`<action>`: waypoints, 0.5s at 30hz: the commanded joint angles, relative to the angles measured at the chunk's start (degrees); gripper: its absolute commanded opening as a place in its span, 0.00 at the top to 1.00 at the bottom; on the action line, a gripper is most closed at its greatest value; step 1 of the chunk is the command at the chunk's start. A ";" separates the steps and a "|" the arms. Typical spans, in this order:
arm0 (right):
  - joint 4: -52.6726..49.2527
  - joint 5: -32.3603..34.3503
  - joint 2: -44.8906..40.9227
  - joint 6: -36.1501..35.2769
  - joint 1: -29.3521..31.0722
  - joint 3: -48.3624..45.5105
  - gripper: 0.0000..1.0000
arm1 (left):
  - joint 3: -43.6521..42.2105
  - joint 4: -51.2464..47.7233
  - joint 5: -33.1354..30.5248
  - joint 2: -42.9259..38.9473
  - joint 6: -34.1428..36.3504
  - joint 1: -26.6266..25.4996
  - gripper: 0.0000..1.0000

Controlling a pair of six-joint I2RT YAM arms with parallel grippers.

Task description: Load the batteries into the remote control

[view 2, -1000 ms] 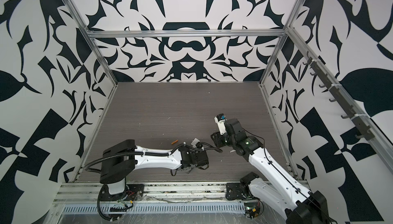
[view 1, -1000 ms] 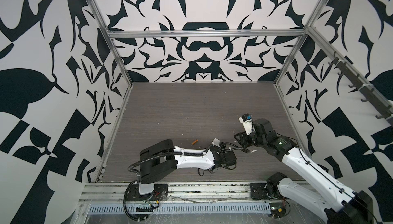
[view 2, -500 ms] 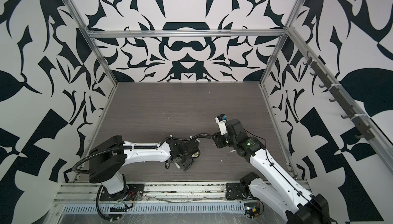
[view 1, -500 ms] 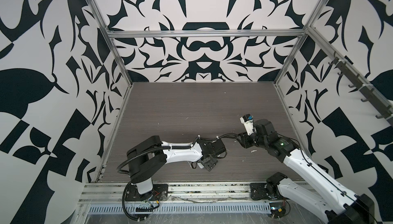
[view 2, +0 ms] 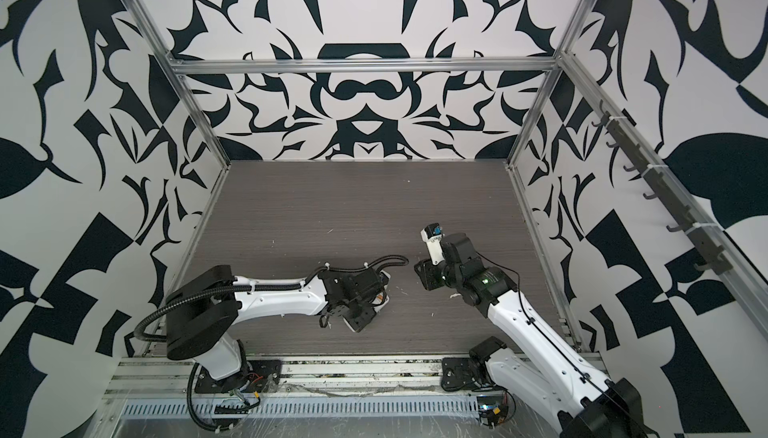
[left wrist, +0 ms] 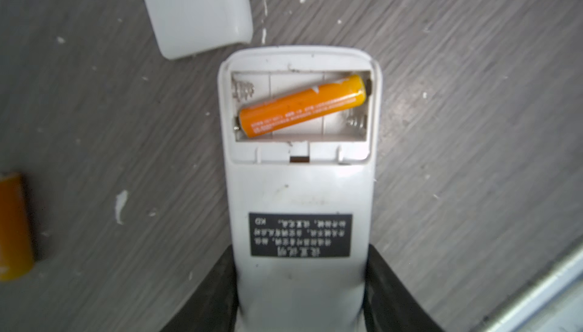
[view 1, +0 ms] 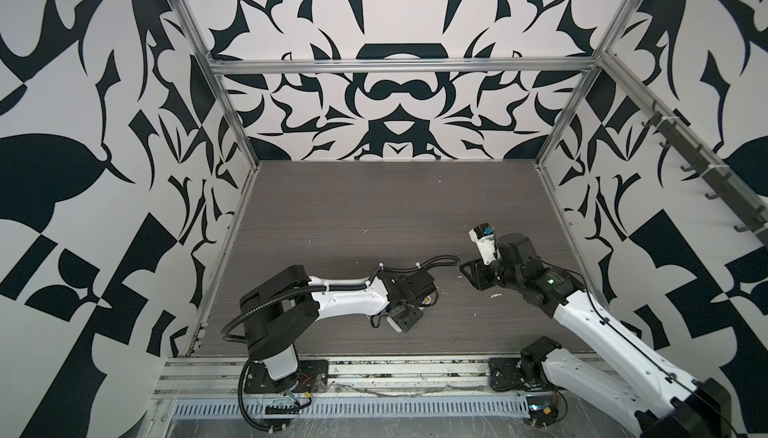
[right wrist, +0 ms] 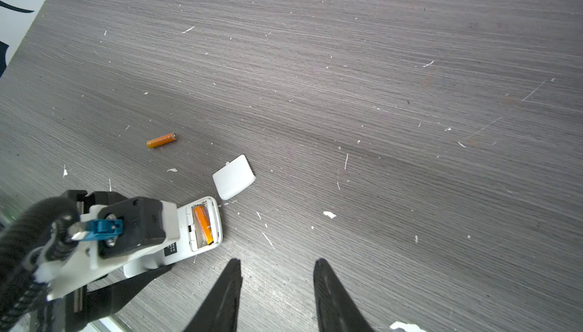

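The remote control (left wrist: 299, 188) lies back up on the table, its battery bay open. One orange battery (left wrist: 303, 106) rests slantwise in the bay. A second battery (right wrist: 161, 140) lies loose on the table, apart from the remote, and shows at the edge of the left wrist view (left wrist: 12, 226). My left gripper (left wrist: 301, 251) has a black finger pressed on each side of the remote's label end. In both top views this wrist covers the remote. My right gripper (right wrist: 277, 261) hovers open over bare table beside the remote (right wrist: 202, 226), nothing between its fingers.
The white battery cover (right wrist: 234, 176) lies loose just beyond the remote's open end (left wrist: 195, 8). White paint flecks dot the dark wood-grain table (view 1: 374, 215). Patterned walls and metal frame posts enclose the table. The right gripper (view 1: 471, 275) sits close to the left wrist.
My left arm drew back leftward onto the remote's end and its jaws narrowed onto the remote's sides. The right arm has barely moved.
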 commanded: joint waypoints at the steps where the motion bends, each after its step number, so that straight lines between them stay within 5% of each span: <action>1: 1.63 -0.88 -1.14 -0.29 -0.28 1.49 0.58 | -3.84 4.71 7.15 -3.34 -4.72 1.50 0.60; 8: 0.22 -1.60 -2.63 0.02 -0.31 2.05 0.59 | -12.36 17.96 25.43 -11.94 -14.59 8.47 0.60; 15: -0.81 -1.99 -4.30 0.25 -0.29 3.13 0.59 | -15.25 27.19 45.24 -12.34 -23.00 15.93 0.58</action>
